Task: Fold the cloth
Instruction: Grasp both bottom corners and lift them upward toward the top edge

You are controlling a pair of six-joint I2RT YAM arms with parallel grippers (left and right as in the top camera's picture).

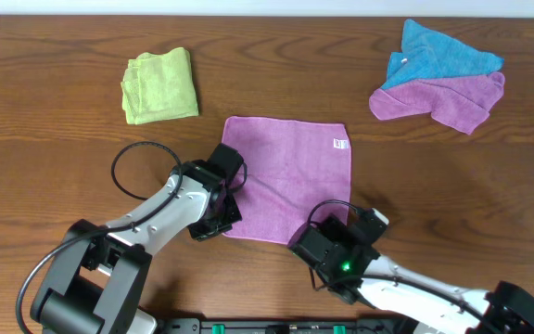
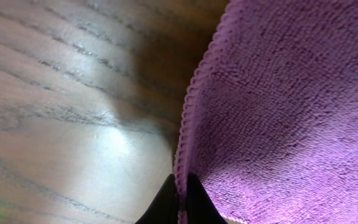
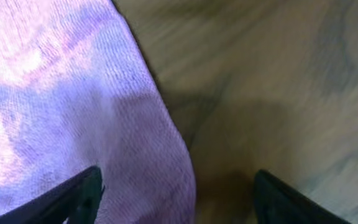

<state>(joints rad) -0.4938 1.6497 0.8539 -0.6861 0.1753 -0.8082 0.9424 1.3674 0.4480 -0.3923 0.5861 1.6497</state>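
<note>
On the wooden table (image 1: 63, 130), the purple cloth (image 1: 290, 172) is spread flat in a single layer at the centre of the overhead frame. No fold is made yet, so the first grasp is judged to be the step in hand. Its lower-left edge is pinched between the pressed-together fingers of the left gripper (image 2: 180, 196), while the right gripper (image 3: 179, 186) is held spread astride the lower-right edge, with nothing caught. Next, that edge must be clamped and both corners lifted together and carried towards the upper edge. The cloth is seen to be nubby terry, lightly creased and bordered by a stitched hem (image 2: 188, 118). A small white label (image 1: 340, 144) is sewn near its upper-right corner.
</note>
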